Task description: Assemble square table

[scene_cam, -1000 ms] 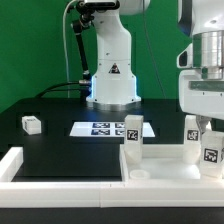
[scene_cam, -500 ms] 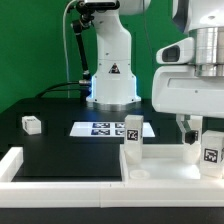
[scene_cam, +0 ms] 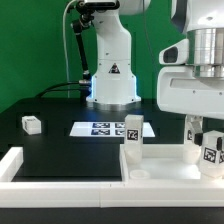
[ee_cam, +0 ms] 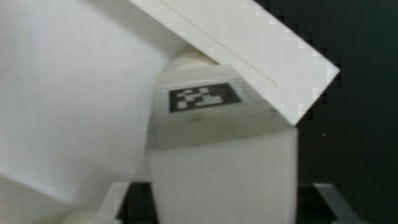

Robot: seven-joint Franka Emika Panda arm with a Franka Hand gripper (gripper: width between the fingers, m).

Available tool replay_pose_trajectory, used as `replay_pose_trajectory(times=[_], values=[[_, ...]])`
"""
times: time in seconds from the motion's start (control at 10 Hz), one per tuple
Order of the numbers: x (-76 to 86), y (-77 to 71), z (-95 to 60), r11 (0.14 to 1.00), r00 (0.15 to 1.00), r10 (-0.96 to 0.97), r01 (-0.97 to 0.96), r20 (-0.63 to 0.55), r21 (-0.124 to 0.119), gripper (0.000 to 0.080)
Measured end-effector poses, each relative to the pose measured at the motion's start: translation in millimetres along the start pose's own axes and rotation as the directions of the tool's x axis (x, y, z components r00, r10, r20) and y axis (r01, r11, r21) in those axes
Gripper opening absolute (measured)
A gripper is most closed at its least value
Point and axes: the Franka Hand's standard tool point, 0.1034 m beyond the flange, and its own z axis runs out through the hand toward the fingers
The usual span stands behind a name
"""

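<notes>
The square table's white panel lies at the front of the exterior view's right, with white legs standing upright on it. One leg stands at the panel's left corner, and another tagged leg sits at the right edge. My gripper has come down over a third leg. In the wrist view this tagged leg fills the space between my gripper's fingers, with a black finger pad on each side. The jaws are closing on it. A loose leg lies on the black table at the left.
The marker board lies flat mid-table in front of the robot base. A long white border bar runs along the front, with a side bar at the left. The panel's raised rim crosses behind the leg.
My gripper has shifted slightly sideways around the right-hand leg, and its jaws have narrowed toward the leg. That leg has turned; the other legs and panel have not moved.
</notes>
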Motion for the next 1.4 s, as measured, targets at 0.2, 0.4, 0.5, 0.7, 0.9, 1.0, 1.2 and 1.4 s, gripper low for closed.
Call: replay_pose_trajectory(times=[0.2, 0.4, 0.5, 0.7, 0.9, 1.0, 1.2, 1.4], values=[[-0.5, 3.3, 0.6, 0.975, 0.975, 0.223, -0.223, 0.006, -0.019, 0.0303], [-1.3, 7.9, 1.2, 0.844, 0.844, 0.536, -0.535, 0.013, -0.036, 0.0301], [-3.3, 9.3, 1.5, 0.733, 0.732, 0.68, -0.679, 0.03, -0.037, 0.03], [-8.6, 9.6, 2.4, 0.492, 0.49, 0.869, -0.871, 0.067, -0.014, 0.03], [-9.8, 10.2, 3.1, 0.446, 0.444, 0.892, -0.895, 0.091, -0.013, 0.03], [-10.1, 10.4, 3.5, 0.477, 0.474, 0.876, -0.879, 0.09, -0.011, 0.03], [-20.7, 14.6, 5.6, 0.651, 0.65, 0.759, -0.757, 0.047, -0.056, 0.0532], [-27.5, 10.9, 4.2, 0.874, 0.875, 0.484, -0.483, 0.01, -0.049, 0.0613]])
